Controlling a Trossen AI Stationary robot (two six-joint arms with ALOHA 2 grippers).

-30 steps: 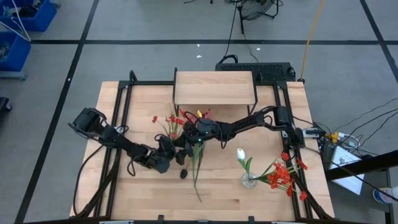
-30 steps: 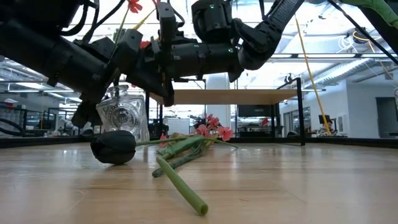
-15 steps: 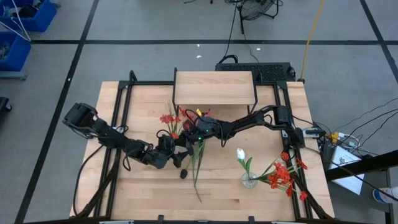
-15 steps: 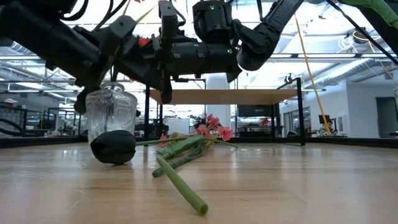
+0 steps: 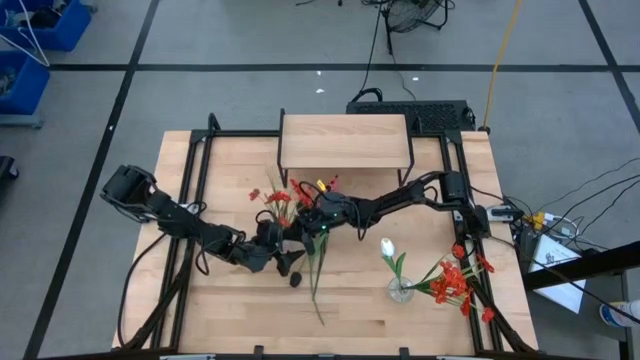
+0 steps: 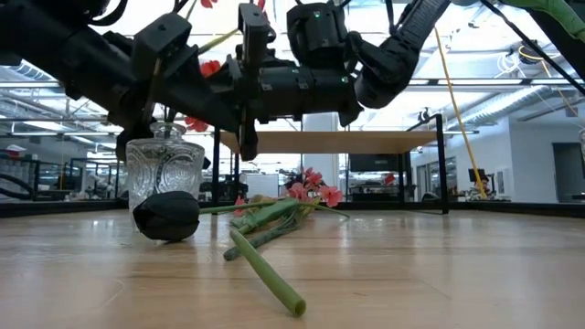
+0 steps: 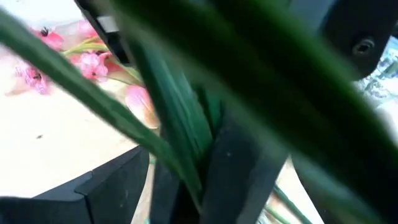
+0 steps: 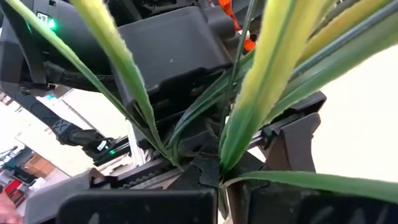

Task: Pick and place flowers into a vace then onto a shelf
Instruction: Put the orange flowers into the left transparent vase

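Observation:
My right gripper (image 5: 305, 222) hovers at mid-table, shut on a bunch of flowers with red blossoms (image 5: 278, 195) and long green and yellow leaves (image 8: 249, 118). My left gripper (image 5: 272, 248) is just to its left, above a clear glass vase (image 6: 165, 169) that stands by a dark rounded lump (image 6: 166, 217). A thin stem with red blossoms (image 6: 194, 123) reaches down at the vase mouth. More green stems (image 5: 318, 275) with pink blossoms (image 6: 311, 190) lie flat on the table. The shelf (image 5: 345, 140) stands at the far edge. My left gripper is at the neck of the vase (image 6: 164, 139), coming from above; its own dark body hides the place where its fingers are, so whether it is open or has any hold there cannot be told. The vase stands upright below it. My right gripper pinches the bunch low down, where the leaves gather (image 8: 221, 163), between its two fingers (image 8: 292, 149). The bunch is lifted clear, with its blossoms toward the left gripper and the vase.
A second small vase (image 5: 400, 291) stands on the table's near right part with red flowers (image 5: 452, 283) and a white bud (image 5: 387, 246). Black frame rails (image 5: 190, 190) run along both sides. Bare wood lies near the front edge (image 5: 230, 320).
The vase has shifted a little toward the table's left edge under my left gripper and gone from tilted to upright. The red blossoms held by my right gripper have swayed slightly right and to the front.

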